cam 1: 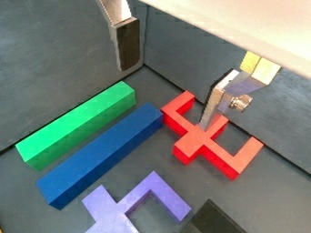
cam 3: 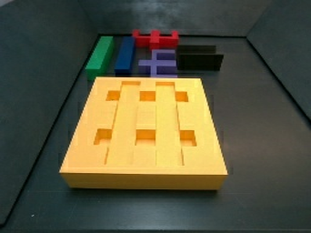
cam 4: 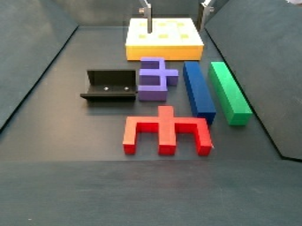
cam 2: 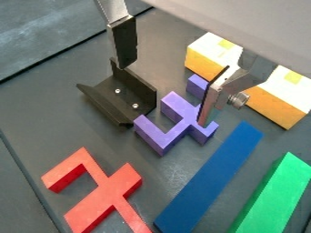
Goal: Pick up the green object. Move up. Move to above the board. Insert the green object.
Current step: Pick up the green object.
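In both wrist views, gripper [cam 1: 176,73] [cam 2: 170,73] hanging high over the pieces, jaws spread wide, nothing between the silver fingers [cam 1: 125,45]. In a side view, only the fingertips [cam 4: 147,9] showing at the upper edge, over the board [cam 4: 165,35]; well clear of the floor.

Green bar [cam 1: 79,123] [cam 4: 230,90] lying flat on the dark floor, outermost in the row, long side facing the blue bar [cam 1: 104,155] [cam 4: 199,88]. Not touching: a plain gap between them. Board [cam 3: 145,127] well apart from the bar [cam 3: 100,53], grooves and six square holes open and unfilled. Pick-up not yet begun.

Likely troubles from here:

- Wrong bar. Same shape, same length, side by side; a descent slightly off line means closing on blue instead of green.
- Limited room for the inner finger. With only a modest gap between the bars, risk of landing on top of the blue bar, or wedging and dragging both.
- Off-centre grasp. Long bar, narrow pads; gripping near one end means sagging or swinging on the lift, then meeting the groove tilted and jamming.
- Straddling lengthwise instead of across: too long to fit between the jaws.
- Clipping the red piece [cam 1: 206,136], purple piece [cam 2: 176,123] or fixture [cam 2: 119,96] when crossing low; hence the climb before travelling.
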{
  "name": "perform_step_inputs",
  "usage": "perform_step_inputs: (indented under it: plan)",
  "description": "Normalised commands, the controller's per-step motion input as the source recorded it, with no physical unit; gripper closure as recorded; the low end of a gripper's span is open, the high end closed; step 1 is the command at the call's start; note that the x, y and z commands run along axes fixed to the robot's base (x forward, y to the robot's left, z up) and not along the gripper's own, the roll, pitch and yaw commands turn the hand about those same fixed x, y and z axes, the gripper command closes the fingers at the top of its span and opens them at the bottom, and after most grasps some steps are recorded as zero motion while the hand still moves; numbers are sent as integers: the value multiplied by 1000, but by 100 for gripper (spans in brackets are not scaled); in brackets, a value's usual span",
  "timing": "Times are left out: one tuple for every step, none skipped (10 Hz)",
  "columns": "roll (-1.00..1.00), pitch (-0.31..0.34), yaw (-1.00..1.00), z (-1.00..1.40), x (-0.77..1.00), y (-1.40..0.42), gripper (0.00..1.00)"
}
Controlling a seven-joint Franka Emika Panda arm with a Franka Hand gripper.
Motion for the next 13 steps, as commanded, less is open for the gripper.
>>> perform_step_inputs:
  plan:
    - [0, -7, 0, 0, 0, 0, 0]
    - [0, 0, 0, 0, 3, -26, 0]
    - [-1, 0, 0, -57, 31, -11, 0]
    - [-21, -83, 0, -309, -777, -171, 0]
    - [-94, -93, 0, -491, -1000, -371, 0]
    - [-69, -51, 0, -574, -1000, -423, 0]
    - [-26, -69, 0, -723, -1000, -380, 0]
    - [0, -133, 0, -843, -983, -366, 0]
    - [0, -184, 0, -689, -1000, -166, 0]
    - [0, -199, 0, -537, -1000, -37, 0]
    - [0, -203, 0, -397, -1000, 0, 0]
    - [7, -199, 0, -240, -1000, 0, 0]
    - [3, -139, -131, -189, -1000, 80, 0]
